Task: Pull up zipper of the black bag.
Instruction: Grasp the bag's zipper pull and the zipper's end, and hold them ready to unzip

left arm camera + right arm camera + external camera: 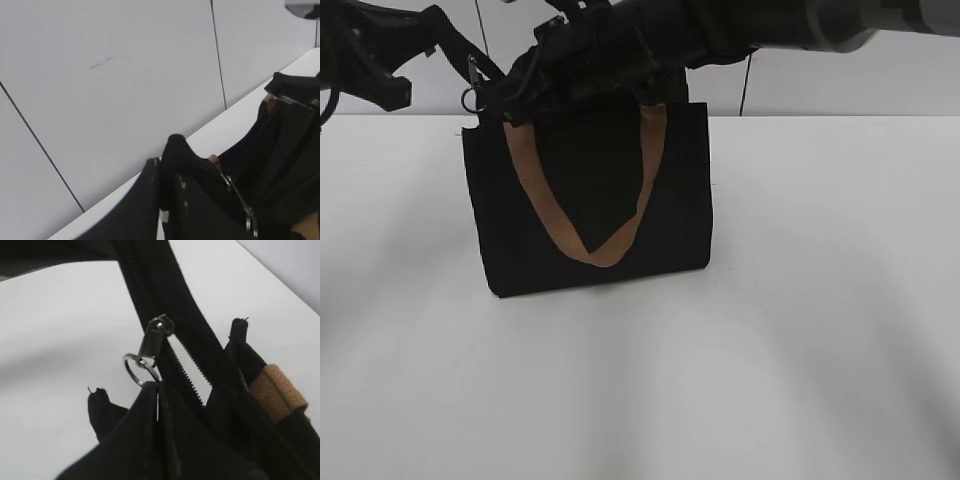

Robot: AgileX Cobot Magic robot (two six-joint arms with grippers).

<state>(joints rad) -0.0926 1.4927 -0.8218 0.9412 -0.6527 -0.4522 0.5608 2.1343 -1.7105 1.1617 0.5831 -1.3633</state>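
Observation:
The black bag stands upright on the white table, its tan strap handle hanging down the front. The zipper, a silver pull with a ring, sits on the black zip track near the bag's top left corner. The teeth are apart on the near side of the slider. My right gripper reaches across the bag top and is shut beside the ring. My left gripper is shut on black fabric at the bag's end, right by the zipper.
The bag stands near the back of the white table, close to the grey panelled wall. Both arms crowd above the bag's top edge.

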